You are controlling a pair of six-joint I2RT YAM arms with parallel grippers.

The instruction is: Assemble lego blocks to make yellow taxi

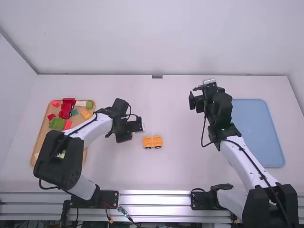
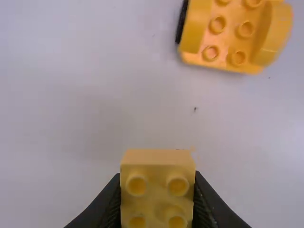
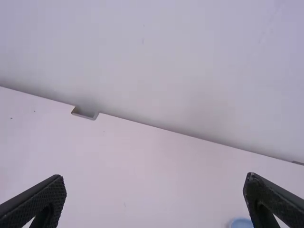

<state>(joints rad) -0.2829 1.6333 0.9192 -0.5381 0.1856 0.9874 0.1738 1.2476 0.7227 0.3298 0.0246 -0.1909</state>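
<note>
While blocks crowd the tray, the left claw grips a yellow block, the right claw gaping empty.

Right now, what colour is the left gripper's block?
The block is yellow, clearest in left wrist view.

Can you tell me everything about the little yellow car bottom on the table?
The car bottom is orangey-yellow and looks like smooth plastic. It has two raised parts, with round bumps on the flat bit between them. Two black wheels show along one side. It sits upright on the white table, wheels down, and only the table touches it. Nothing is stacked on top. The left pincer is close by, holding a separate yellow block.
</note>
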